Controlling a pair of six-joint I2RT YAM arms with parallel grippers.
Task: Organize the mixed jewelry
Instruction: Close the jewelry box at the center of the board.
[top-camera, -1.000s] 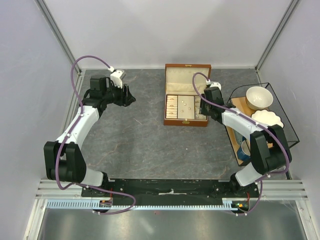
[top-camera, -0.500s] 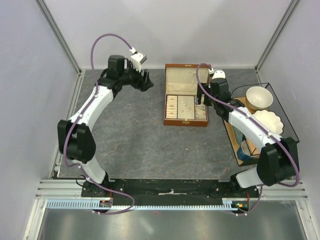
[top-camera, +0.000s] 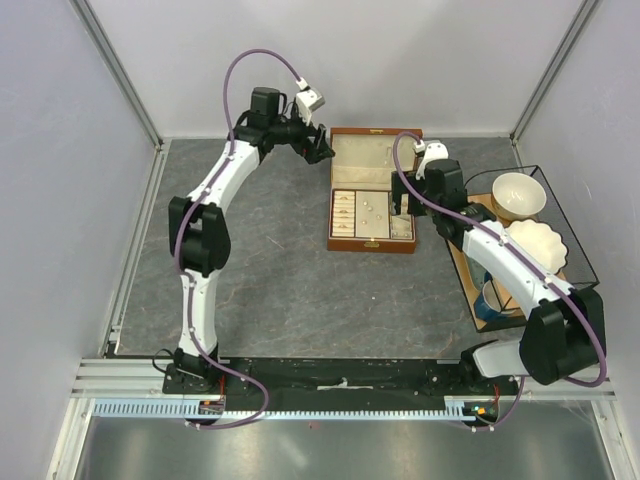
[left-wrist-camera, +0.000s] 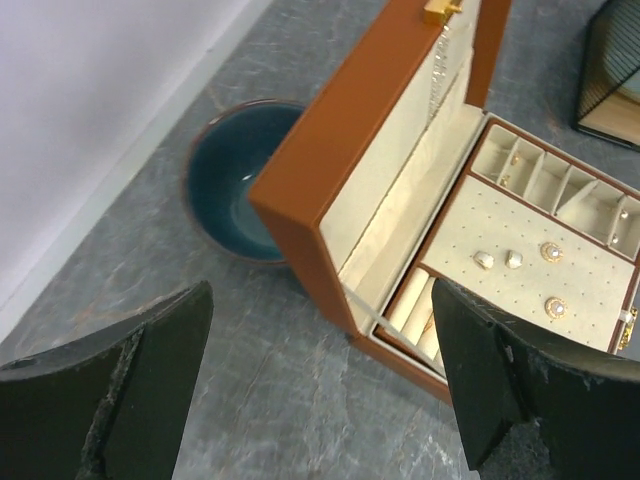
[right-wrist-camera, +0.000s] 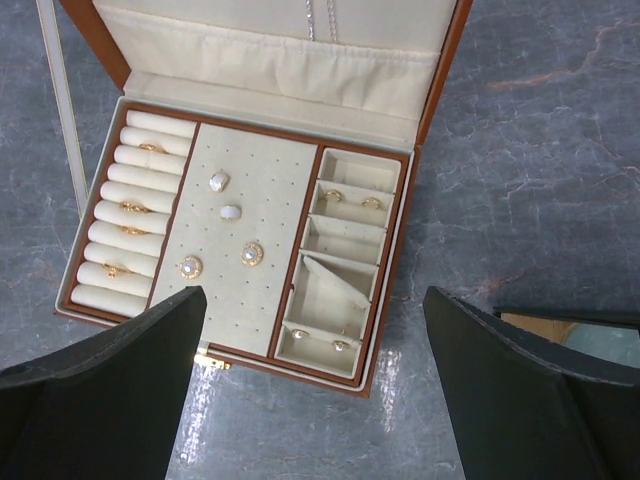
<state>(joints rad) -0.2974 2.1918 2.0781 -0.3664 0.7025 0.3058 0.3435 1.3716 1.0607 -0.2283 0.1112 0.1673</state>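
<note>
1. Counter (top-camera: 270, 260): grey slab. Everything that matters is at its far centre.
2. Brown box (top-camera: 372, 245): far centre, lid up. The cream insert has ring rolls on the left, a perforated pad in the middle and small compartments on the right.
3. Left end effector (top-camera: 321, 149): wide open, holding nothing, by the far-left corner of the lid. A teal bowl (left-wrist-camera: 235, 190) sits on the counter just behind the box.
4. Right end effector (right-wrist-camera: 312, 320): wide open, holding nothing, above the box's near-right side, looking down into it.
5. Mixed jewelry (right-wrist-camera: 251, 254): all inside the box. Four studs (right-wrist-camera: 189, 266) on the pad, rings (right-wrist-camera: 133, 207) in the rolls, small pieces in the right compartments. Expect it to be very light, stiff, slick and easily flicked. Your fingers (right-wrist-camera: 100, 390) dwarf each piece, so pinch across a stud's rim with the tips only and close slowly.
</note>
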